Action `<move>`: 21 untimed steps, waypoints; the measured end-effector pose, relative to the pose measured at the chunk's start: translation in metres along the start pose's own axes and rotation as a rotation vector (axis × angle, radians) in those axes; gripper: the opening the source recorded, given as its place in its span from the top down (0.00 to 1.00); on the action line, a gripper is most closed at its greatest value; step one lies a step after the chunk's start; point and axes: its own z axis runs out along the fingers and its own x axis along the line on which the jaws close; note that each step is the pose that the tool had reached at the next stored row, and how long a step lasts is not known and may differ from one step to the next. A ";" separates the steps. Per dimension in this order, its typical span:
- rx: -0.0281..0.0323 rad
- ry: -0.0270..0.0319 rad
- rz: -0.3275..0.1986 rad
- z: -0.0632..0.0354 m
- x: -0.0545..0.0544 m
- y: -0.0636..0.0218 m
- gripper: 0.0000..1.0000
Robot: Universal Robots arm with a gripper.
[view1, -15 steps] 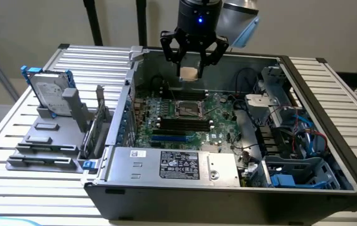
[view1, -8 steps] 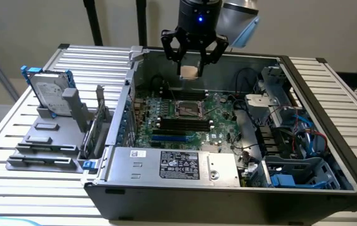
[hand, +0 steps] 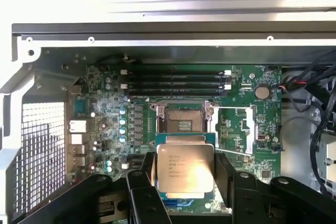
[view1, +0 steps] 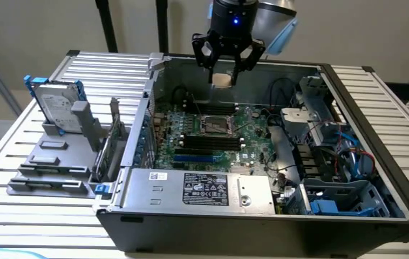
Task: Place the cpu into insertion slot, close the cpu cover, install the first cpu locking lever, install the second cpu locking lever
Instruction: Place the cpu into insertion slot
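Slatted metal desk (view1: pixel 17 178), open tower case (view1: pixel 262 226) lying on its side, green motherboard (view1: pixel 251 127) facing up. There's the end effector (view1: pixel 223 81), hovering over the far side of the case and clenched on the cpu (view1: pixel 221 80) by two opposite edges. The printed face is turned up to the wrist camera, I'd judge so that the chip can go down square. The insertion slot (view1: pixel 217 125) lies bare below. From the wrist, the cpu (hand: pixel 185 167) sits between dark fingers (hand: pixel 149 182), short of the insertion slot (hand: pixel 184 120). (The cpu cover? A silvery edge just behind the chip may be it, mostly hidden.) The locking levers are fine but can be picked out.
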 end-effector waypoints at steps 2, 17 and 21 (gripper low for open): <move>0.0067 -0.0005 0.005 0.0009 -0.005 0.0004 0.45; 0.0043 -0.0176 0.247 0.0093 -0.007 -0.0001 0.45; 0.0030 -0.0226 0.318 0.0116 -0.007 -0.0003 0.45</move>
